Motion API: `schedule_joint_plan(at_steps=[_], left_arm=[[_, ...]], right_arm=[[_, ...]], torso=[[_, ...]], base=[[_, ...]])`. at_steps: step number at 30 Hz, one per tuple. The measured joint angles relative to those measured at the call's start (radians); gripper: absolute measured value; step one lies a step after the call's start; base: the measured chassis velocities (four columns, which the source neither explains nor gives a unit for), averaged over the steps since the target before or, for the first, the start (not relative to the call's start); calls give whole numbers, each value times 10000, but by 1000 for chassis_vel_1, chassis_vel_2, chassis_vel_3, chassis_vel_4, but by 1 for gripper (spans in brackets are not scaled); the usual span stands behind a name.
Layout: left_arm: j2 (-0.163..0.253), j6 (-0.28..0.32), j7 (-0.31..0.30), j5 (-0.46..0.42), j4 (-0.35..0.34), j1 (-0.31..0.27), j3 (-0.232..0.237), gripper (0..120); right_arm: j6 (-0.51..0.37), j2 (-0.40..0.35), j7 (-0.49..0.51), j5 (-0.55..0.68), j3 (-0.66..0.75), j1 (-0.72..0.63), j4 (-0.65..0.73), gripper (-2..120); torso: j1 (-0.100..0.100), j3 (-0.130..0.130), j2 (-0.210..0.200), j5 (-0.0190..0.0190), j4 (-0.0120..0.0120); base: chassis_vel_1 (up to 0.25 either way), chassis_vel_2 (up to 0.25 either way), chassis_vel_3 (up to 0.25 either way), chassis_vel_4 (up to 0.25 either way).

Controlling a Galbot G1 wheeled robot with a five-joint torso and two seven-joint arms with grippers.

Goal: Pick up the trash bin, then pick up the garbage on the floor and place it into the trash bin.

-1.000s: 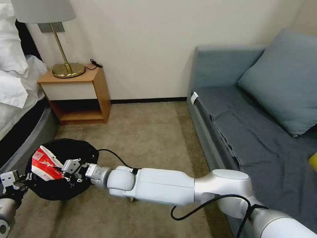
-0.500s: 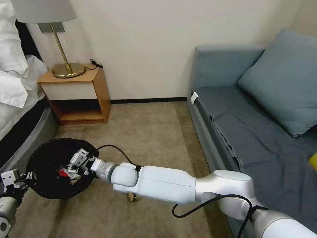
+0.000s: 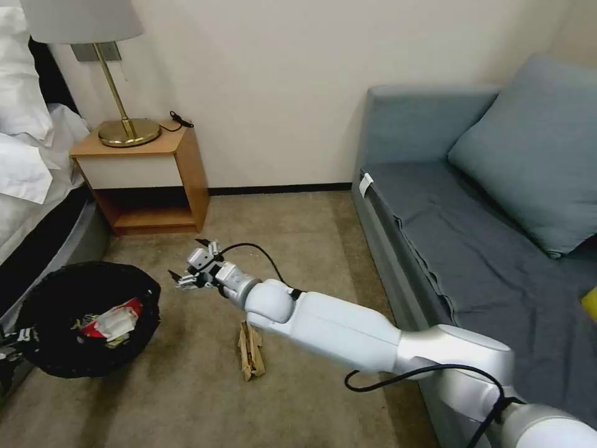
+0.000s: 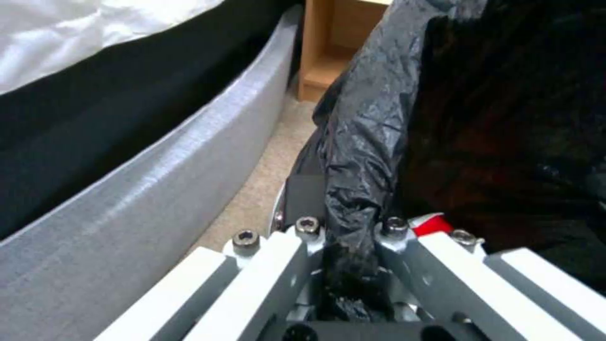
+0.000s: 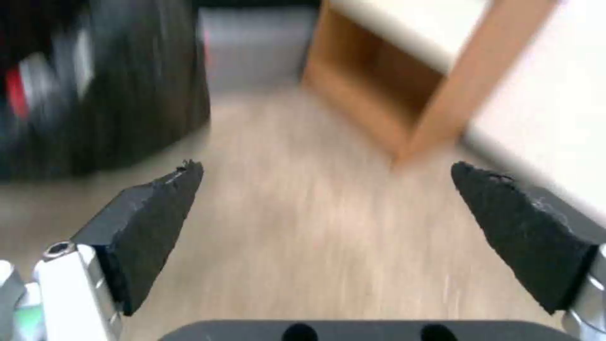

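So the crumpled brown paper (image 3: pixel 250 350) is lying on the carpet (image 3: pixel 298 249), right under the forearm of the right arm, between the trash bin (image 3: pixel 37 367) and the sofa (image 3: pixel 435 249). The bin sits at the foot of the bed (image 3: pixel 37 205), black bag over its rim, with a red-and-white packet (image 3: pixel 112 320) and some other bits already inside.

The right gripper (image 3: pixel 194 269) hangs in the air above the carpet, between the bin and the wooden nightstand (image 3: pixel 149 180). Its jaws are spread wide with nothing in them, and the wrist view looks past both black pads (image 5: pixel 151 218) at bare carpet. So the paper isn't anywhere near between the jaws; it's back along the arm, closer to the robot and down low.

The left gripper (image 4: pixel 347 255) is clamped on a bunched fold of the bag at the bin's rim.

What I'd worry about: that grip seems to be on thin plastic only, so if the bin gets lifted or tugged the liner could slide off or tear and dump everything. The paper is also flat on the pile, so the pads could skid over it or snag carpet. And the forearm hangs right over it, so reaching back looks awkward
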Motion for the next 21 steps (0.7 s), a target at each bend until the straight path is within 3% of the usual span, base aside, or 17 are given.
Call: schedule_joint_plan(at_steps=[4, 5, 9, 10, 14, 21], left_arm=[[-69, -26, 9, -5, -34, 79, -73, 1], [-69, -26, 9, -5, -34, 79, -73, 1], [-160, -50, 53, 22, -92, 150, -116, 1], [-160, -50, 53, 22, -92, 150, -116, 1], [-259, -59, 99, 35, -174, 226, -203, 1], [-377, -105, 138, 68, -209, 351, -302, 1]], right_arm=[[-2214, -230, 575, 2265, -81, -490, 262, 100], [-2214, -230, 575, 2265, -81, -490, 262, 100], [-3505, 99, 1890, 4559, -250, -958, 87, 100], [-3505, 99, 1890, 4559, -250, -958, 87, 100], [-4293, 755, 3384, 6606, -51, -1498, -743, 100], [-4357, 1646, 3835, 6711, 482, -1745, -2264, 100]], torso=[[0, 0, 0, 0, -3], [0, 0, 0, 0, -3], [0, 0, 0, 0, 1], [0, 0, 0, 0, 1], [0, 0, 0, -3, 0], [0, 0, 0, -3, 1]], base=[[0, 0, 0, 0], [0, 0, 0, 0], [0, 0, 0, 0], [0, 0, 0, 0], [0, 0, 0, 0], [0, 0, 0, 0]])
